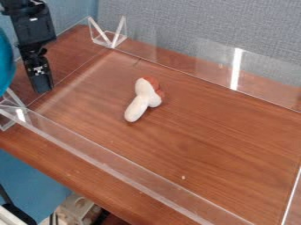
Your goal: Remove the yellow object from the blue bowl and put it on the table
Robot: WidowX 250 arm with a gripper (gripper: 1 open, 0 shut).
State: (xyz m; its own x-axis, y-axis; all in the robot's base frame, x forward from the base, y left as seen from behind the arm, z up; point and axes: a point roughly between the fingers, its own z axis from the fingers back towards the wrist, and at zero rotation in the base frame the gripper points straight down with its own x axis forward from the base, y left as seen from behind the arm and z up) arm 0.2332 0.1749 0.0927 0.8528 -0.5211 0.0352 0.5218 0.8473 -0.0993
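Grey-blue fabric backdrop (212, 22) rises behind a brown wooden counter (212, 149), which is fenced on all sides by low clear plastic walls (249, 68). A small clear triangular bracket (108, 33) stands at the far left corner.

From the one camera view, looking down across the counter from its front left, the pale yellow object (143, 100) lies on bare wood near the middle of the fenced area. It is a stubby, slightly bent piece lying flat, with a small orange-red spot at its far end. Nothing touches it.

The dark robot arm (30, 35) comes down at the upper left. Its jaws point straight down at the left wall, their tips close to the wood, though whether they touch it cannot be made out. They read as one dark column, so I cannot tell whether they are spread or pressed together; nothing hangs visibly from them. The yellow object is well apart from the jaws, off to their right and a little nearer the camera.

A blue rounded shape (3, 61) shows at the left edge just beside the arm, mostly cut off by the frame.
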